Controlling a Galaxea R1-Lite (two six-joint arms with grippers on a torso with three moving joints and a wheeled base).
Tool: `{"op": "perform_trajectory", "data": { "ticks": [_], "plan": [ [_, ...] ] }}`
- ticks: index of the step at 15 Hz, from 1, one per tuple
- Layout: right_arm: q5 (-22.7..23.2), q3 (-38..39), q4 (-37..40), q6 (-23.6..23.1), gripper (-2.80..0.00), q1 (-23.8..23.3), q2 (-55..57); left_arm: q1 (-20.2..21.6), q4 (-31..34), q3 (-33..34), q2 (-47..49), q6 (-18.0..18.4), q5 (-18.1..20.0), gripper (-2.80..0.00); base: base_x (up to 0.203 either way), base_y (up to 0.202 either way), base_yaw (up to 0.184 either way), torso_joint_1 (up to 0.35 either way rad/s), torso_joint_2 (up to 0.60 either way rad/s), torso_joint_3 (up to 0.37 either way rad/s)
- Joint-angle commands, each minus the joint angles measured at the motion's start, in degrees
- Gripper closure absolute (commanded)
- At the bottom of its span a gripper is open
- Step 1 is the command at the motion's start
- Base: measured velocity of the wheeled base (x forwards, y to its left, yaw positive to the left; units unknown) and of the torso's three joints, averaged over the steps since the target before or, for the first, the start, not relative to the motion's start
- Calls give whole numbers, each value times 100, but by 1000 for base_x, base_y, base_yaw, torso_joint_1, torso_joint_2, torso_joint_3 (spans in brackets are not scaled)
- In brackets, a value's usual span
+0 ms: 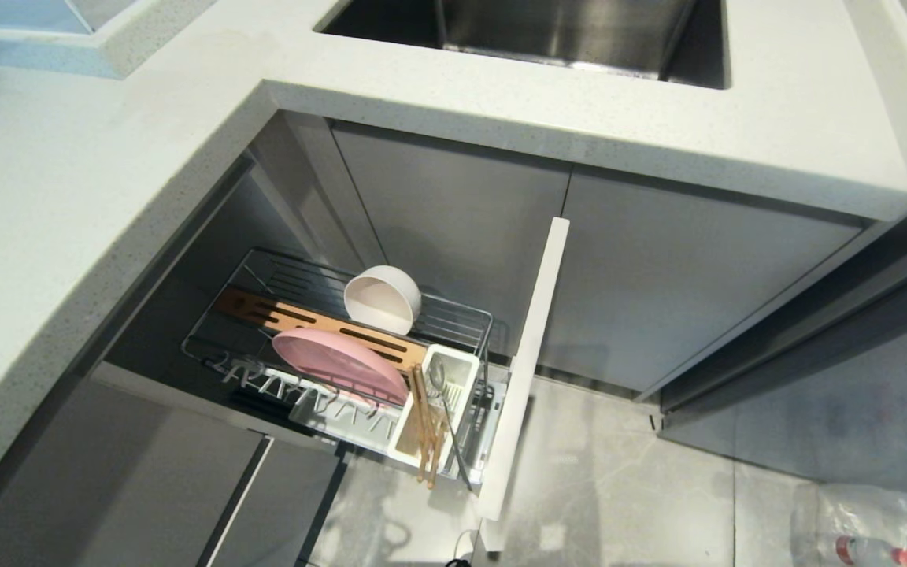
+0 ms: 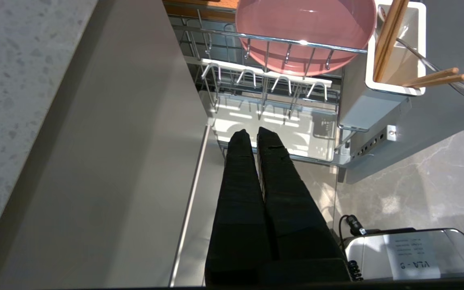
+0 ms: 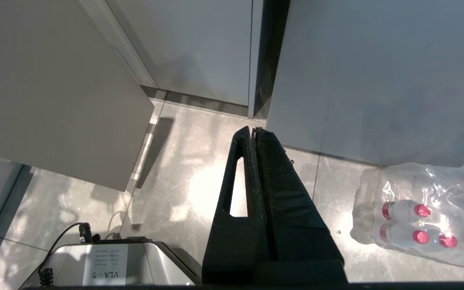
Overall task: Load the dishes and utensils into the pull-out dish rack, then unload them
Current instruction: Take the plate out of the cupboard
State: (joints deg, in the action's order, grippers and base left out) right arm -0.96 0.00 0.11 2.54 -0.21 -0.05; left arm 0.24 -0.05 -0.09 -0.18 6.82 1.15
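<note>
black left pincer [image 2: 254, 135] pressed together, empty, low beside pulled-out dish rack [image 1: 453, 319]. right pincer [image 3: 253, 132] likewise together over floor. pink plate [image 1: 339, 364] upright in rack, white bowl [image 1: 382, 298] tipped behind, chopsticks [image 1: 427, 429] and spoon [image 1: 447, 417] in cutlery box [image 1: 465, 370].

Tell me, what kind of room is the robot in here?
Most likely a home-style kitchen. A speckled pale countertop holds a steel sink, and below it a pull-out dish rack stands open from grey cabinets, holding a pink plate and a white bowl.
</note>
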Motion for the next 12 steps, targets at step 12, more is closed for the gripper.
{"op": "perform_trajectory", "data": {
  "ticks": [12],
  "plan": [
    [0, 9, -2, 1, 0, -6, 5, -17, 622, -3003, 209, -404, 441, 0, 0, 0, 0, 0, 0, 0]
  ]
}}
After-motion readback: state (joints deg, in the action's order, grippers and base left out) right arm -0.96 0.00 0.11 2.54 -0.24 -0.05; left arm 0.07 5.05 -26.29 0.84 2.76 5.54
